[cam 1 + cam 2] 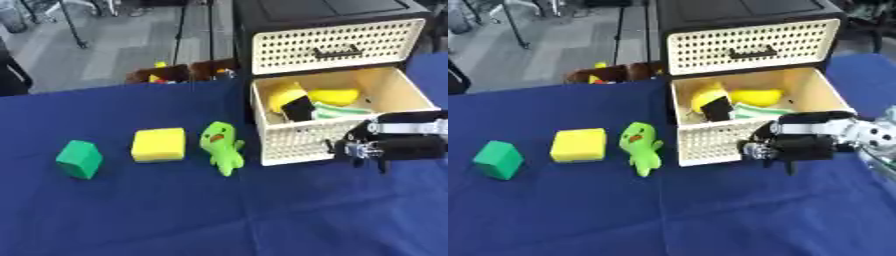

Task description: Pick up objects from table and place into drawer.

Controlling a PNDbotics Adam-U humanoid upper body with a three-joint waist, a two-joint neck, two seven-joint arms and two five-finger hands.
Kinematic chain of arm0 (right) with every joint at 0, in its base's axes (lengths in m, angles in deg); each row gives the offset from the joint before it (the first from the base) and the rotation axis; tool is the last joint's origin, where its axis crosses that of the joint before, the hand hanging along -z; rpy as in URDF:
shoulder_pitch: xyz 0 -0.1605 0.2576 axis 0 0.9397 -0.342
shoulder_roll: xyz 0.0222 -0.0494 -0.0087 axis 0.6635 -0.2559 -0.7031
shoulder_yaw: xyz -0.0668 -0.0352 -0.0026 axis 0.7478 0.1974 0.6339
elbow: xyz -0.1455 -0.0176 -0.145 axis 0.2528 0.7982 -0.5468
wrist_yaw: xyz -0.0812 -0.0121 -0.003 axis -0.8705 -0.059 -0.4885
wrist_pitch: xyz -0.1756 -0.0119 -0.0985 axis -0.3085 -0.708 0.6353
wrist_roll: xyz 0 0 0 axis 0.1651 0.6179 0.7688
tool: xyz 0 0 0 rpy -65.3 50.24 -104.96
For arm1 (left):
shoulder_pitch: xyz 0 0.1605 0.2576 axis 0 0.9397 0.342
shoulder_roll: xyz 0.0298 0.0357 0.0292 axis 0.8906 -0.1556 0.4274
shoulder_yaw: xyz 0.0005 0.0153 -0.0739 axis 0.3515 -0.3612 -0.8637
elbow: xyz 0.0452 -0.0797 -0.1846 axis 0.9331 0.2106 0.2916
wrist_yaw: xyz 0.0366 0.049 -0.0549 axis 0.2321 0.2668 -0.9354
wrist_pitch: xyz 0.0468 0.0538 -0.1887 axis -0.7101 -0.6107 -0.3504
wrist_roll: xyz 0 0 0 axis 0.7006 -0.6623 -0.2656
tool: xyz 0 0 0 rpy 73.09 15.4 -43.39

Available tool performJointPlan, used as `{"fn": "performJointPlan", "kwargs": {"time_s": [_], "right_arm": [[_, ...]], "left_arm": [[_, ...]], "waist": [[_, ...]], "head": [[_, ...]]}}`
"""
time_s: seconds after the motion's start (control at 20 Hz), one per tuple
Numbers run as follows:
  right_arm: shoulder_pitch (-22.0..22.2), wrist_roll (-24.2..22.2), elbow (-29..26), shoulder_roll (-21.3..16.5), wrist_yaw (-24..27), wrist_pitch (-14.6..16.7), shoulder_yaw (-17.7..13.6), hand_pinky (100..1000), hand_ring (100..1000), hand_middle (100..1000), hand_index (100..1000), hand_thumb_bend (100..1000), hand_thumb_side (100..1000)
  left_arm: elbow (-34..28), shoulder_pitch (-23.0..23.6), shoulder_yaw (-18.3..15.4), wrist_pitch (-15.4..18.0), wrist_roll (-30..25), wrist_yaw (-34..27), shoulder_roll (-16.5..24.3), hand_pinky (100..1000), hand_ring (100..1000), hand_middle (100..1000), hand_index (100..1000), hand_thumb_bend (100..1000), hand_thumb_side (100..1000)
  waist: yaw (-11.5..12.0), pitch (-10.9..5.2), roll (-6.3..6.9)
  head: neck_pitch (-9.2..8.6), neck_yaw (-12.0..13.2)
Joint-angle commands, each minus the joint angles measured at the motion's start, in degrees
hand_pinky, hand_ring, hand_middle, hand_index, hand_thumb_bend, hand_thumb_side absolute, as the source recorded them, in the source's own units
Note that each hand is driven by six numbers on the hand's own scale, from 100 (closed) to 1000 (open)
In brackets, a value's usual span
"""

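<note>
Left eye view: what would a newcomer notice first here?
Probably the cream drawer, pulled open under a black cabinet and already holding yellow things and a striped one. The robot's right hand sits at the drawer's front right corner; whether it touches is unclear. Next, the row on the blue table left of the drawer: a green block, a yellow sponge and a green plush toy.

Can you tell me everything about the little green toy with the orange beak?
The green plush toy looks soft and fuzzy, bright green, with an orange beak, a dark eye and small stubby limbs. It lies flat on the blue tablecloth, head toward the far side. It sits between the yellow sponge and the open cream drawer. Nothing holds it.
</note>
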Motion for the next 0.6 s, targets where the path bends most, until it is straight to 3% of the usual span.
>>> {"fn": "performJointPlan", "kwargs": {"time_s": [0.05,0.6], "right_arm": [[-1.39,-1.21,3.34,-0.17,-1.56,-0.60,-0.19,515,721,720,786,100,1000],[-4.80,0.00,13.06,3.03,-4.44,0.88,0.60,590,781,766,804,100,1000]], "left_arm": [[-0.91,-0.22,-0.69,-0.11,0.23,-0.20,0.66,462,582,519,826,607,808],[-0.91,-0.16,-0.64,-0.11,0.39,-0.46,-0.14,474,582,518,826,608,809]], "waist": [[0.19,-0.78,-0.13],[1.04,-0.38,-0.08]], "head": [[-0.77,-0.39],[-1.64,-0.47]]}}
